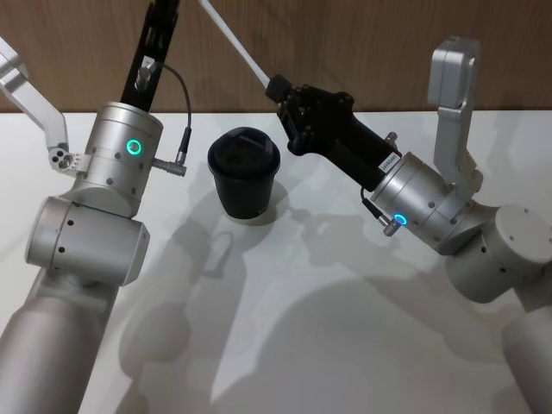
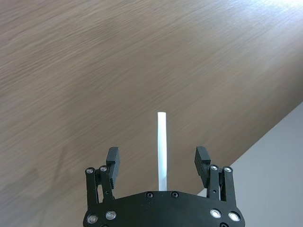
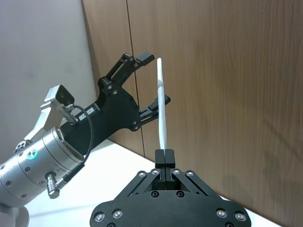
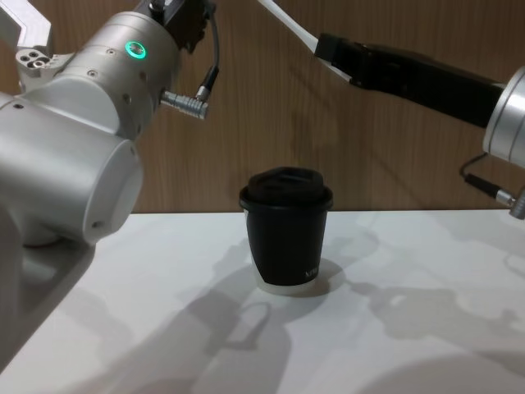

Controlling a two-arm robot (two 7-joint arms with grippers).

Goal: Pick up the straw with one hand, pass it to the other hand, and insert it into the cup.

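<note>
The left arm's large grey segments fill the near left, with a green ring (image 1: 132, 147) glowing on the wrist. From there the left gripper (image 2: 157, 151) reaches up and away toward the wooden wall (image 1: 362, 43). Its two black fingers (image 2: 112, 161) are spread wide. The straw (image 2: 162, 151) stands in the middle of the gap between them, with clear space on each side, so neither finger touches it.

The right arm comes in from the near right and angles up toward the centre. The right gripper (image 3: 164, 155) has its fingers pressed together on the lower end of the straw, and it alone holds it. From that grip the thin white straw slants up and to the left, in the air in front of the wall. Its upper part passes between the left gripper's open fingers, and its free tip rises a little beyond them.

The cup (image 1: 244, 177) stands upright on the white table (image 1: 302, 345), between the two arms and toward the far edge by the wall. It is black, with a domed black lid (image 1: 244, 153) on top. The straw is well above the cup and apart from it, and the right gripper hangs above the cup and to its right.
</note>
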